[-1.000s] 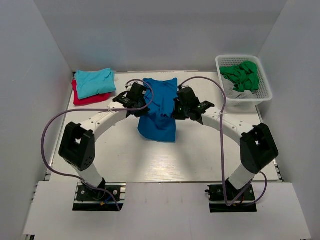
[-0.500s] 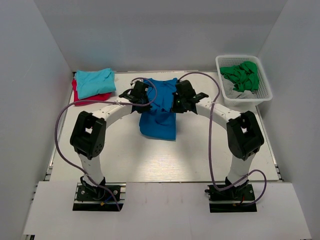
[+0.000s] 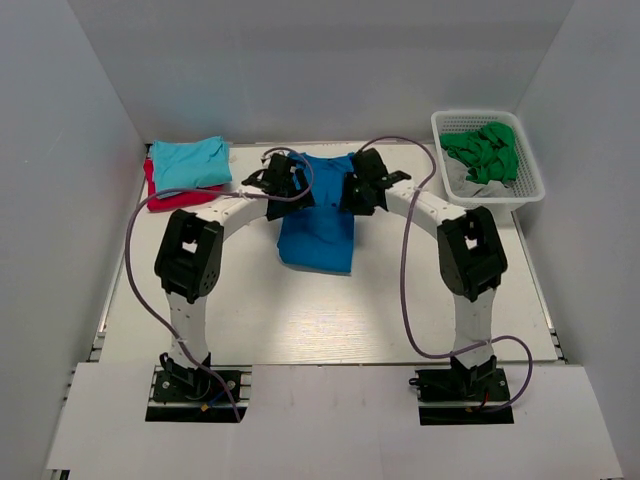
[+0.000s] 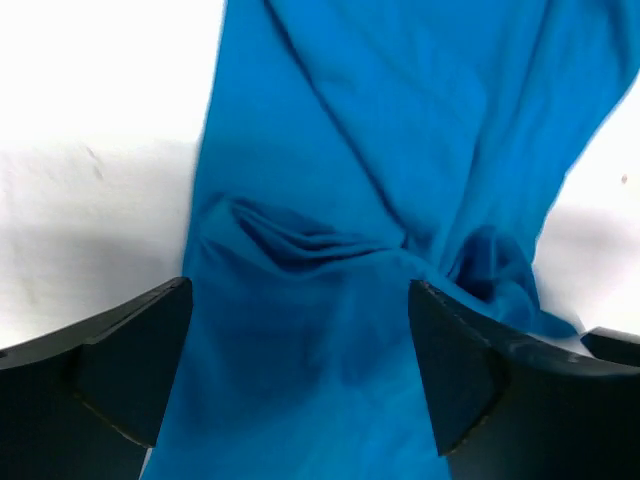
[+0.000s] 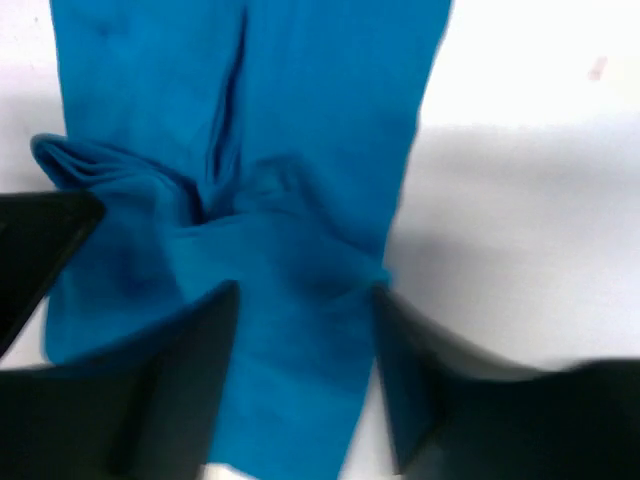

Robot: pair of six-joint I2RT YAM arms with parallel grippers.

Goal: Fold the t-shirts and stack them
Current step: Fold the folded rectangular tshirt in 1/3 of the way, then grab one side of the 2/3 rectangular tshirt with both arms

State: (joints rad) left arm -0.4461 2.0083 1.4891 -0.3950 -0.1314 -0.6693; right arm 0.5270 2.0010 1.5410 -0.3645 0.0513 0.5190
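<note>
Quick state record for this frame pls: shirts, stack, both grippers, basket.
blue t-shirt: partly folded, lying on table, mid-back
left gripper: jaws open above blue t-shirt, holding nothing
right gripper: jaws open above blue t-shirt, holding nothing
stack: turquoise t-shirt folded on red t-shirt, far-left corner
basket: far right, green cloth inside

Partly folded t-shirt [image 3: 318, 235] lay at the table's [image 3: 300, 310] far middle; two folded t-shirts [image 3: 188, 163] sat stacked far left, and the basket [image 3: 436, 125] far right held crumpled clothes [image 3: 482, 150].
</note>
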